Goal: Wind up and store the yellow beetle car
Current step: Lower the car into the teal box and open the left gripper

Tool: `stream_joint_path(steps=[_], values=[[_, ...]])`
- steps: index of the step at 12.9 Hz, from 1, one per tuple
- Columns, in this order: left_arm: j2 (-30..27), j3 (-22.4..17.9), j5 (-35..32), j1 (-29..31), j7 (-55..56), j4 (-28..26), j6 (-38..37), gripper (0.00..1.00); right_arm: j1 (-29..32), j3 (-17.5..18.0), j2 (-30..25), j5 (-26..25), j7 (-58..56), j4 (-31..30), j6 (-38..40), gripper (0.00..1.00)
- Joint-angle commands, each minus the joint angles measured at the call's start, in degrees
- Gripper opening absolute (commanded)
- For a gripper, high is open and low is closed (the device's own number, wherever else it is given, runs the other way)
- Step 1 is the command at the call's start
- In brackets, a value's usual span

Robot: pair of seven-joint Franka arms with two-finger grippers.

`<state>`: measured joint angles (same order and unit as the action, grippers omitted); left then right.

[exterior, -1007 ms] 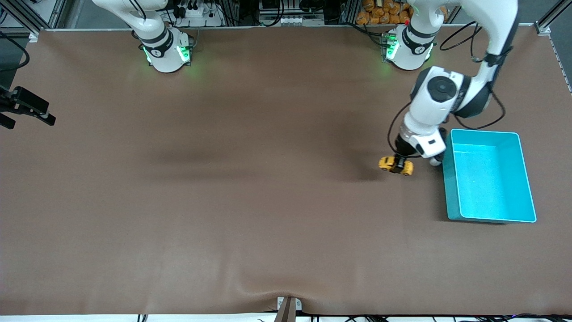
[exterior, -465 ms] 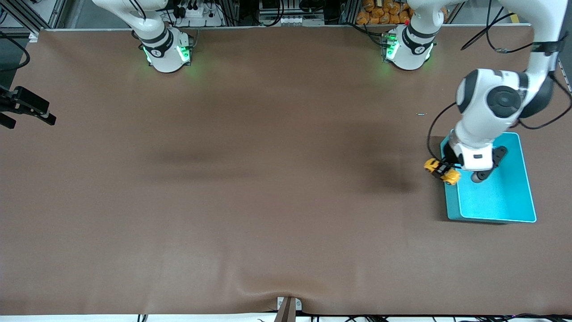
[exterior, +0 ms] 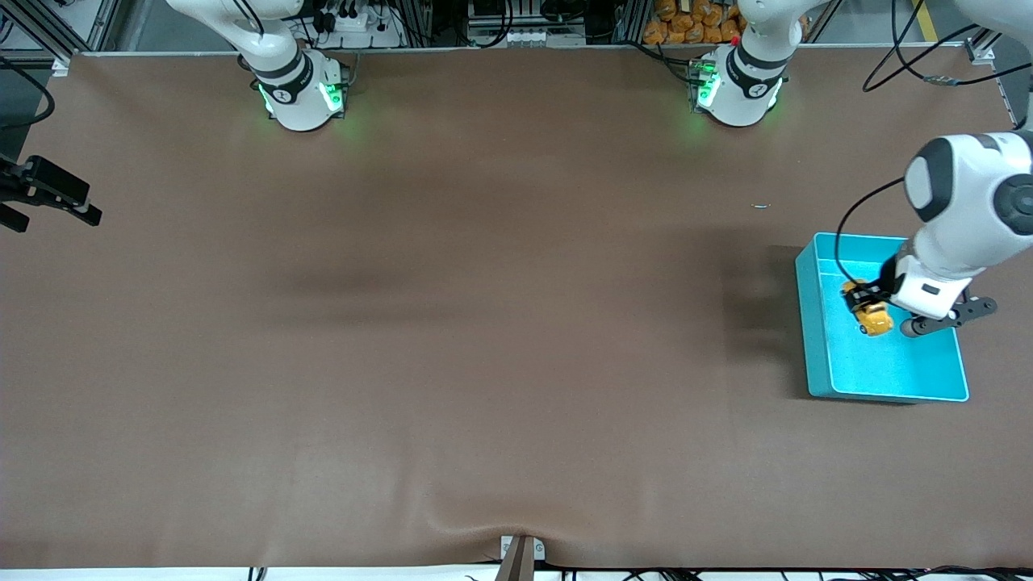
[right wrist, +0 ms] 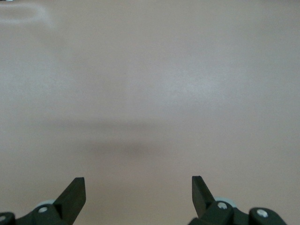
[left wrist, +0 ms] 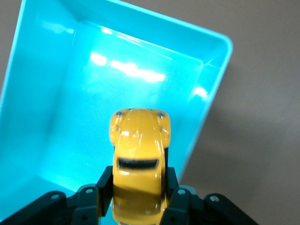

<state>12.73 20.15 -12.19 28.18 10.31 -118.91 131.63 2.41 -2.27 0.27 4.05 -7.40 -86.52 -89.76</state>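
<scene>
The yellow beetle car's (left wrist: 139, 161) rear end runs off the left wrist view's edge, and its wheels are hidden by the left pincer's (left wrist: 138, 190) fingers (left wrist: 104, 187). In the front view the left arm covers part of the turquoise bin's (exterior: 813, 323) rim.

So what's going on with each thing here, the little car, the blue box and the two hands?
yellow beetle car: gripped in the air over the tray, not yet set down.
teal tray: upright on the table at the left arm's end, nothing lying in it.
left hand: shut on the car, over the tray.
right hand: open, holding nothing, waiting over bare table.
</scene>
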Motion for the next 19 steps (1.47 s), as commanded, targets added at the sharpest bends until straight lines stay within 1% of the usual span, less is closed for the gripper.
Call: stream_joint_path(steps=[1, 2, 5, 7, 8, 10, 11, 12, 13, 15, 16, 17, 19], values=[[7.1, 0.7, -0.1, 3.4, -12.0, 6.6, -1.6, 0.00, -0.3, 0.0, -0.2, -0.4, 0.9, 0.1, 0.4, 1.00], [9.4, 0.7, -0.2, 4.2, -13.7, 8.0, -1.5, 0.00, -0.3, 0.0, -0.2, -0.4, 0.9, 0.1, 0.4, 1.00], [13.7, 0.4, -1.3, 4.4, -14.5, 9.9, 0.7, 0.00, -0.2, 0.0, -0.4, -0.4, 0.9, 0.1, 0.5, 1.00], [16.3, 0.4, -5.3, 5.5, -14.4, 9.9, 4.2, 0.00, -0.2, 0.0, -0.4, -0.4, 0.9, 0.1, 0.5, 1.00], [17.3, 0.4, -6.7, 5.7, -14.3, 9.9, 5.9, 0.00, -0.1, -0.1, -0.4, -0.4, 0.8, 0.2, 0.5, 1.00], [18.0, 0.3, -9.4, 5.7, -13.7, 9.8, 6.7, 0.00, 0.0, -0.2, -0.4, -0.4, 0.8, 0.2, 0.5, 1.00], [18.0, 0.3, -9.8, 5.7, -13.5, 9.8, 6.7, 0.02, 0.0, -0.2, -0.4, -0.4, 0.8, 0.2, 0.5, 1.00], [18.0, 0.3, -9.8, 5.7, -13.3, 9.7, 6.7, 0.56, 0.0, -0.2, -0.4, -0.4, 0.8, 0.2, 0.5, 1.00], [17.7, 0.3, -9.9, 5.7, -13.2, 9.7, 6.6, 1.00, 0.0, -0.3, -0.4, -0.4, 0.8, 0.2, 0.6, 1.00], [16.3, 0.4, -10.0, 5.4, -13.5, 9.7, 6.0, 1.00, 0.1, -0.3, -0.4, -0.4, 0.8, 0.2, 0.6, 1.00], [14.7, 0.9, -10.0, 5.4, -13.7, 9.6, 5.2, 1.00, 0.1, -0.3, -0.4, -0.4, 0.8, 0.2, 0.6, 1.00], [13.1, 1.5, -9.9, 5.3, -13.7, 9.8, 3.0, 1.00, 0.1, -0.3, -0.4, -0.4, 0.8, 0.2, 0.6, 1.00], [8.0, 3.9, -9.2, 5.4, -14.1, 10.2, -1.4, 1.00, 0.1, -0.3, -0.4, -0.4, 0.8, 0.2, 0.6, 1.00]])
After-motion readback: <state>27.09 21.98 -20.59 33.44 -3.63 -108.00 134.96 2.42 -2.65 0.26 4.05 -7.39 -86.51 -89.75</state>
